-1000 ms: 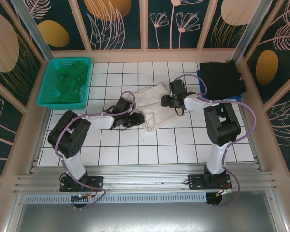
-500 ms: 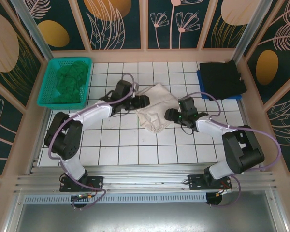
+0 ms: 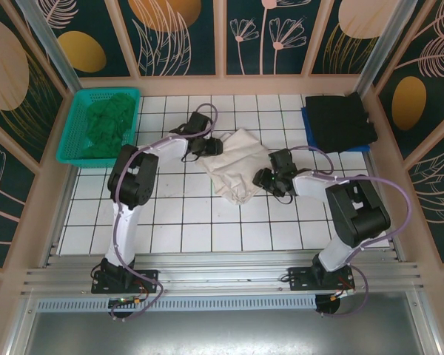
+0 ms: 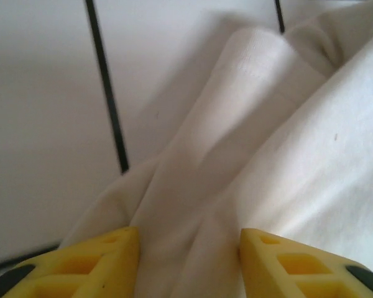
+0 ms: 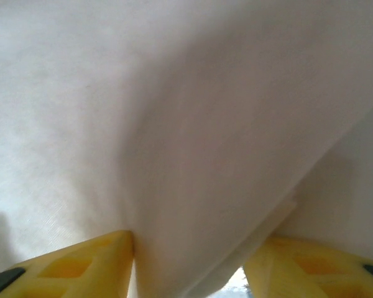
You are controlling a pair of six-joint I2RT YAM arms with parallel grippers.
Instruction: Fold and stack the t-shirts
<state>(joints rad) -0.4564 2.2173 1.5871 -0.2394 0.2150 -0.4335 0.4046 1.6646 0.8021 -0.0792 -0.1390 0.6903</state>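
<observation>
Cream-white t-shirt crumpled mid-table | left gripper part open at its far-left edge | right gripper part open at its right edge

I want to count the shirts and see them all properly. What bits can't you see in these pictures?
Green shirt, top view: crumpled in the basket, so its shape is hidden by its own folds.
Blue thing under the black shirt, top view: mostly covered, only edges show.
White shirt, wrist views: too close and blurry to tell which part.
Left gripper and right gripper: cloth fills the gap, so a real pinch is unclear.
</observation>
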